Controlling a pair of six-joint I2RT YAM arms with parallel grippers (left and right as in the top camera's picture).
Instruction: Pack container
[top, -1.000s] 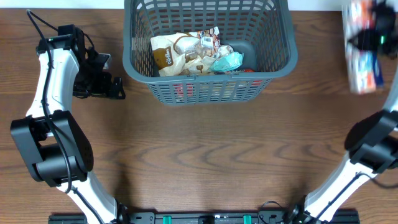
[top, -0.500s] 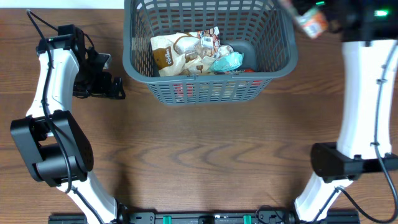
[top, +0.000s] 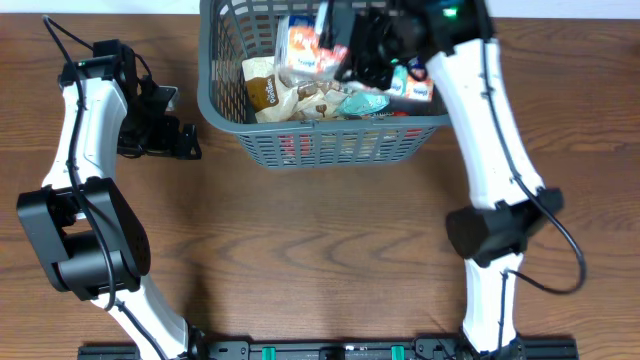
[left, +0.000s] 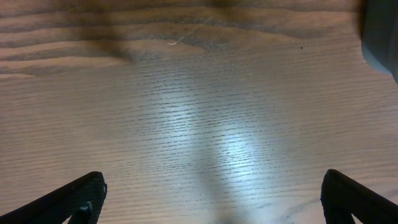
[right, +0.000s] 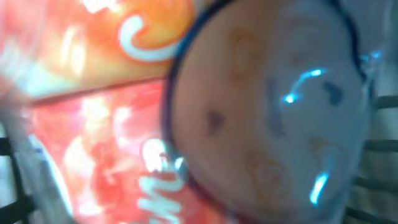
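right pincer (top: 347, 50) hangs over the one dark grey basket (top: 212, 70), with a glossy orange-and-white packet (top: 300, 45) right at its fingers. its wrist view is filled by blurred orange film and a round cream patch, so i cannot tell whether the jaws pinch the packet or stand off it. a second bit of orange, white and blue wrapper (top: 421, 88) shows on the other side of the wrist, and i cannot tell if it is the same pack.

the basket sits at the far middle of the counter (top: 330, 250). it is plastic and rectangular, with slotted lattice walls and a rolled rim. three soft packs lie crumpled inside it: one brown-and-cream bag (top: 272, 88), one small pale printed packet (top: 336, 66) and one teal pouch (top: 366, 101). something red (top: 291, 146) shows through the front slots.

left pincer (top: 186, 141) is spread wide, low over bare wood-grain counter, just left of the basket.
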